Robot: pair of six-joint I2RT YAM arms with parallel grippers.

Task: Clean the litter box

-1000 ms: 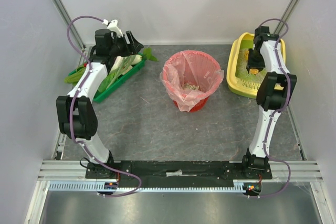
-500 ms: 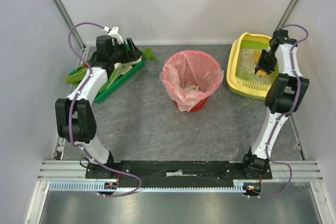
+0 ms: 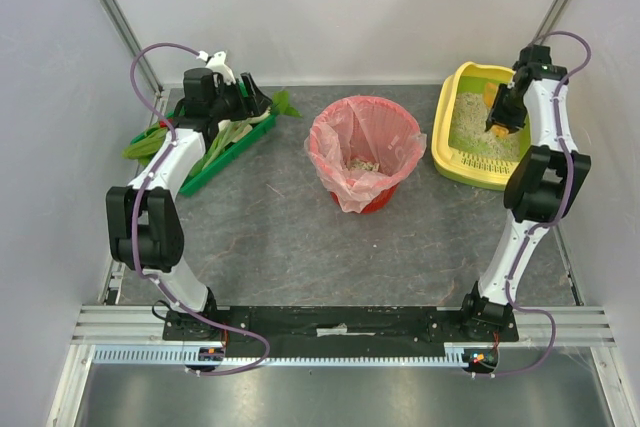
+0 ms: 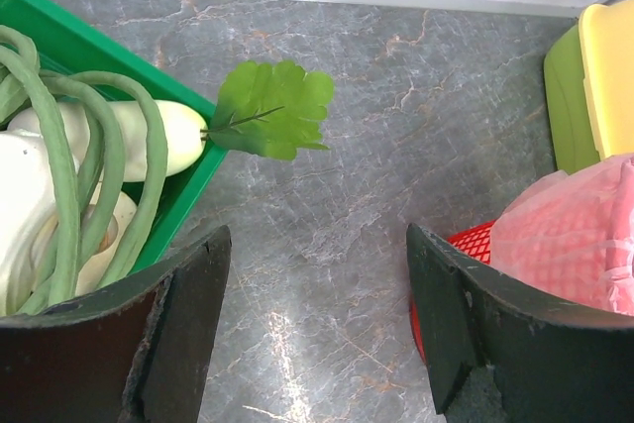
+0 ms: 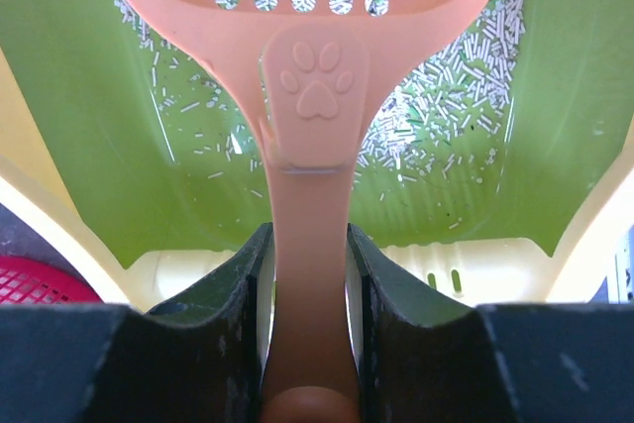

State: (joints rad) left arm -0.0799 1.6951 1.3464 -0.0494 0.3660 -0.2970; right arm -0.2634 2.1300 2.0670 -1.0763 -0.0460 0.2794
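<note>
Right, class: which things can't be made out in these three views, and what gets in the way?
1. Right wrist view: the orange slotted plastic scoop, clamped in the right gripper, is cut off by the top edge; its front end is unseen.
2. Top view: the right arm covers part of the shallow yellow plastic litter box.
3. Top view: the bits inside the red basket lined with a pink bag are too small to identify.

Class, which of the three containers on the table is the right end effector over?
The yellow litter box, far right: the right end effector holds a scoop above it, not the green tray or red basket.
</note>
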